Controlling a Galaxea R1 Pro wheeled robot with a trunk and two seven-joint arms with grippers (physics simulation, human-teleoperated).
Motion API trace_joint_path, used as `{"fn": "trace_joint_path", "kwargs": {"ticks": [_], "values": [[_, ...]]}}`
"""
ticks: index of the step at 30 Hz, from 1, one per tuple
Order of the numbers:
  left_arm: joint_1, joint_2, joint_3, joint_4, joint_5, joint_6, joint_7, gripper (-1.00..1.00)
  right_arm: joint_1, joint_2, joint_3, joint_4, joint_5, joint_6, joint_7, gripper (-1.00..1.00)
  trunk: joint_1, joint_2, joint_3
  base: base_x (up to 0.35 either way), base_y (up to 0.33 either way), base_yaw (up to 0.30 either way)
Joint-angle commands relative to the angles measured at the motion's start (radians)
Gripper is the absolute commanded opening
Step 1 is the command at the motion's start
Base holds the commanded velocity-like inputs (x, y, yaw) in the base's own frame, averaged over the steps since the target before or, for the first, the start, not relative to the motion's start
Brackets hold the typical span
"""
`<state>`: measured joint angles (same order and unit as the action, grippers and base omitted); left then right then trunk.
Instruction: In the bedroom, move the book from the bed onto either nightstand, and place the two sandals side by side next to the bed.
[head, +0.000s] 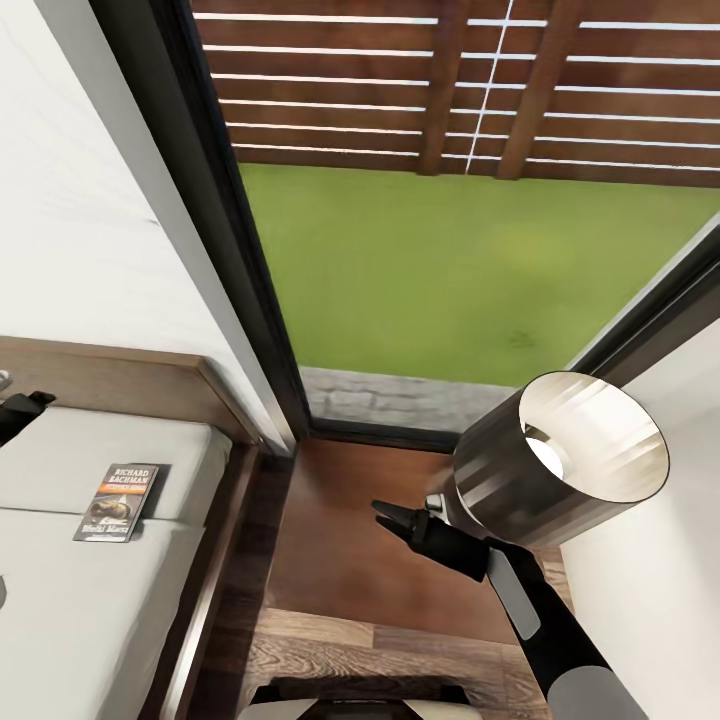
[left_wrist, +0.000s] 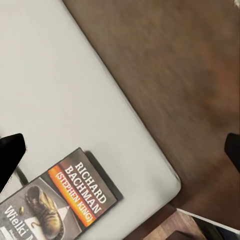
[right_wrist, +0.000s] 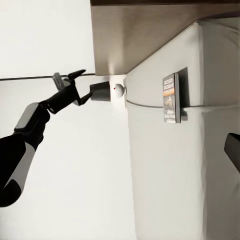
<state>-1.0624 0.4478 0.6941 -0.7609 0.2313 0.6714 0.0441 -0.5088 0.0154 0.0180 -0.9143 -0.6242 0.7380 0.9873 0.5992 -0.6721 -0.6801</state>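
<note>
Head view: the book (head: 118, 502) lies flat on the bed (head: 60, 600) at the left of the frame, near the mattress edge and just below the wooden headboard (head: 120, 385). The nightstand (head: 350, 545) sits at lower centre between the bed frame and a lamp (head: 560, 455) with a dark shade at right. The right end effector (head: 385, 516) hangs over the nightstand top, its arm coming in from the lower right with the forearm bent inward; the fingers look narrowly parted and hold nothing. At the far left edge the left end effector (head: 25, 405) pokes in over the mattress; its opening cannot be judged here. Beyond the window lie lawn (head: 470, 270) and a slatted fence (head: 450, 90).

Left wrist view: the book (left_wrist: 60, 205) shows at the lower left of the frame, cover up, with the orange band readable. One dark fingertip (left_wrist: 10, 150) stands at the left edge and another at the right edge, so the jaws are spread wide and empty.

Right wrist view: the left end effector (right_wrist: 75, 80) appears at upper left, arm stretched out, its fingers visibly apart. The book (right_wrist: 171, 97) lies at upper right on the mattress.

The step in hand looks like reaching for the book. To do it well, the left arm should centre the book between its fingers, come down level, and pinch across the narrow width near an edge, since so thin a paperback on soft bedding gives little to grip.
</note>
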Motion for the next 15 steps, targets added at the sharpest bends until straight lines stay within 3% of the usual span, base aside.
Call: {"fn": "trace_joint_path", "kwargs": {"ticks": [1,11,15], "values": [[-0.001,0.002,0.001,-0.001,0.01,0.005,0.005,1.0,0.0,0.0,0.0,0.0,-0.005,0.006,0.0,1.0,0.0,-0.001,-0.001,0.0,0.0,0.0],[-0.001,0.005,-0.002,0.0,0.01,0.004,0.006,1.0,0.0,0.0,0.0,0.0,-0.009,0.006,0.0,1.0,0.031,-0.057,-0.026,0.0,0.0,0.0],[-0.001,0.004,-0.002,0.0,0.01,0.004,0.006,1.0,0.0,0.0,0.0,0.0,-0.009,0.006,0.0,1.0,0.031,-0.057,-0.026,0.0,0.0,0.0]]}}
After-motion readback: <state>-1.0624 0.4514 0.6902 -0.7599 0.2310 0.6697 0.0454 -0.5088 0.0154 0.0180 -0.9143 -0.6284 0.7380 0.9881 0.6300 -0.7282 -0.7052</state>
